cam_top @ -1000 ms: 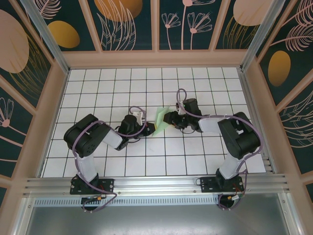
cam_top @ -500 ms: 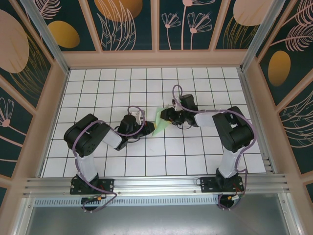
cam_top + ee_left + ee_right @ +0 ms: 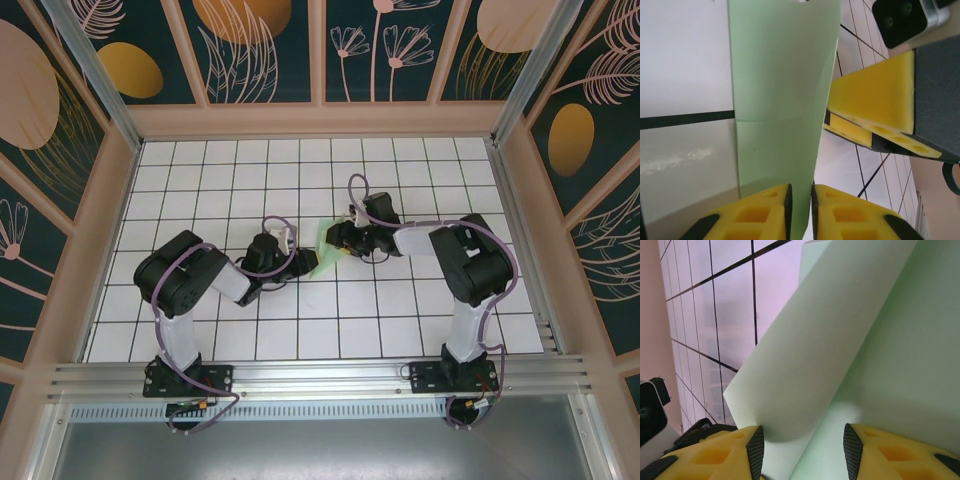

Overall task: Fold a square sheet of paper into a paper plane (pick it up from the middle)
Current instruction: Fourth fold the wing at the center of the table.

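The pale green sheet of paper point(image 3: 326, 250) is folded and rests on the table between the two grippers at the table's middle. My left gripper point(image 3: 308, 263) is opening at its lower edge; in the left wrist view the paper point(image 3: 782, 100) rises from between the yellow fingers point(image 3: 760, 215). My right gripper point(image 3: 336, 240) stands open at the paper's far side. In the right wrist view its pads point(image 3: 756, 450) sit wide apart with a curled flap of the paper point(image 3: 840, 355) between them, apparently untouched by the pads.
The white grid table point(image 3: 400, 320) lies under both arms. Wooden walls point(image 3: 330, 120) enclose it at the back and sides. A metal rail point(image 3: 320, 375) runs along the near edge. The right gripper's yellow finger point(image 3: 875, 95) shows close beside the paper in the left wrist view.
The right gripper has moved left and a little away toward the paper's far side. The paper looks much the same. The left gripper is opening.
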